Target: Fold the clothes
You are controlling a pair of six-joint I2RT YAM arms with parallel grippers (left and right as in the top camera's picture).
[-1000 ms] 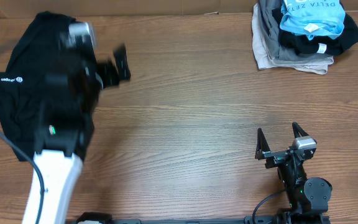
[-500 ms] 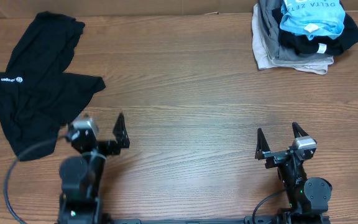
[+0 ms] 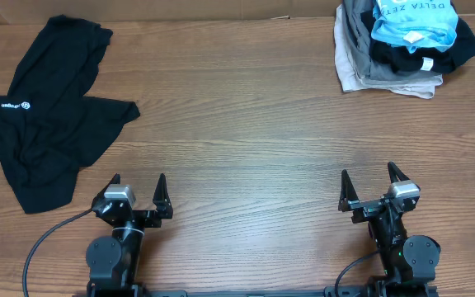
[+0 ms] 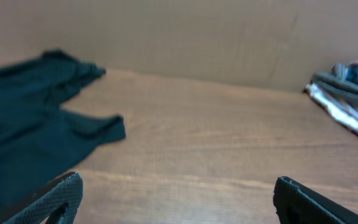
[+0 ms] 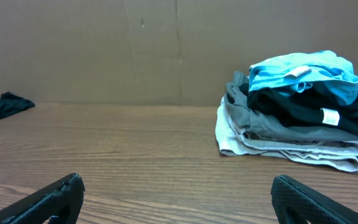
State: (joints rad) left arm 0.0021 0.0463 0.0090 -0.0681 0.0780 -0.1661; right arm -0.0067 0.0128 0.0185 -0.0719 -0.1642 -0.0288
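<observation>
A black top (image 3: 48, 124) with a small white logo lies crumpled and unfolded at the table's far left; it also shows in the left wrist view (image 4: 30, 137). A pile of clothes (image 3: 402, 45) sits at the far right, with a light blue T-shirt (image 3: 415, 21) with white text on top of black and grey garments; the right wrist view shows the pile (image 5: 297, 106). My left gripper (image 3: 137, 194) is open and empty at the near left edge. My right gripper (image 3: 369, 186) is open and empty at the near right edge.
The wooden table (image 3: 246, 132) stretches between the two garment areas. A cardboard wall (image 5: 135, 43) stands behind the table's far edge. A cable (image 3: 44, 239) runs from the left gripper.
The left arm has let go of the black top and pulled back from the far left to the near edge. The right arm has not moved.
</observation>
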